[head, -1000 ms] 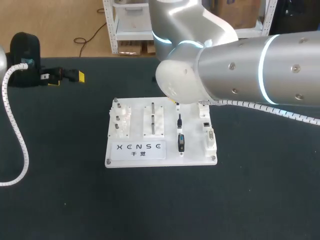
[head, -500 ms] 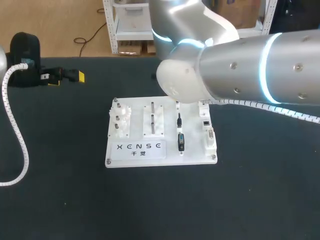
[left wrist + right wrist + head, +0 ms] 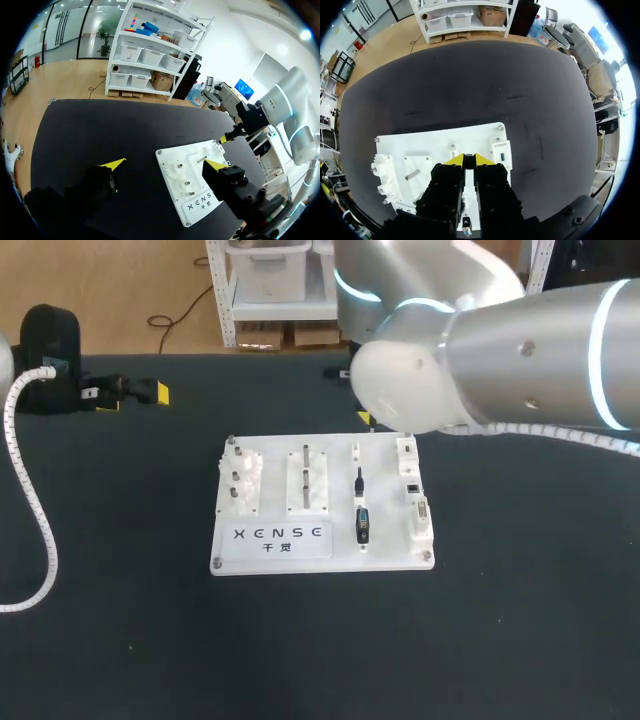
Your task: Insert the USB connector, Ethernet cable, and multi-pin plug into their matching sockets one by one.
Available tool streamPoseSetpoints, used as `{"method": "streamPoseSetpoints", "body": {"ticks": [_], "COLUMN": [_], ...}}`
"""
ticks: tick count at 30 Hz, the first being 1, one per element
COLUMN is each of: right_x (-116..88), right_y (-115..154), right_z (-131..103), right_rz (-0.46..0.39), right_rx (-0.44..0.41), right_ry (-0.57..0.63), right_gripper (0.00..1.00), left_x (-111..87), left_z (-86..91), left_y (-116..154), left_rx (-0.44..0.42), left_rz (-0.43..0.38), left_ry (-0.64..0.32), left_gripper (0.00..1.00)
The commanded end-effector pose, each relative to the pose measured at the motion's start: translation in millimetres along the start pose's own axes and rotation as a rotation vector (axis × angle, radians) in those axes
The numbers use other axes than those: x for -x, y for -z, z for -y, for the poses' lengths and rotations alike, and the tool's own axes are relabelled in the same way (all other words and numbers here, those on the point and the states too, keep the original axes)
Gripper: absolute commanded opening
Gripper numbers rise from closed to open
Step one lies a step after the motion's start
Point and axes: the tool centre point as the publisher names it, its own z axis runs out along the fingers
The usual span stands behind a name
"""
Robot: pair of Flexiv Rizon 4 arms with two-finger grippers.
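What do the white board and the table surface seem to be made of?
White board: probably plastic, smooth, evenly white with a faint sheen. Table surface: seemingly a dark matte mat, fabric or rubber; it shows no shine.

The left gripper (image 3: 164,164) hangs tilted and well above the table at the far left, its fingers spread wide with the yellow tips well apart. The right arm (image 3: 520,370) comes in from the right with its wrist pointing down. The right gripper (image 3: 469,160) has its fingers drawn close, a narrow slot between them.
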Motion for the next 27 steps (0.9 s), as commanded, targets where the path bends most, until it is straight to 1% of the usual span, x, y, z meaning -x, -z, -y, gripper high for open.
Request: {"method": "streamPoseSetpoints", "body": {"ticks": [1, 5, 11, 17, 27], "right_x": [-12, -14, -17, -19, -19], "right_y": [0, -3, -4, -6, -15], "right_z": [28, 41, 50, 53, 53], "right_rz": [0.053, 0.053, 0.053, 0.048, 0.04], "right_rx": [0.034, 0.037, 0.035, 0.026, 0.023], "right_ry": [-0.011, -0.014, -0.006, -0.006, -0.006], "right_gripper": [0.0, 0.0, 0.0, 0.0, 0.0], "left_x": [0.0, 0.0, 0.0, 0.0, 0.0], "left_z": [0.0, 0.0, 0.0, 0.0, 0.0], "left_y": [0, 0, 0, 0, 0], "left_rx": [0.0, 0.0, 0.0, 0.0, 0.0], "left_rz": [0.0, 0.0, 0.0, 0.0, 0.0], "left_ry": [0.0, 0.0, 0.0, 0.0, 0.0], "left_gripper": [1.0, 1.0, 1.0, 1.0, 1.0]}}
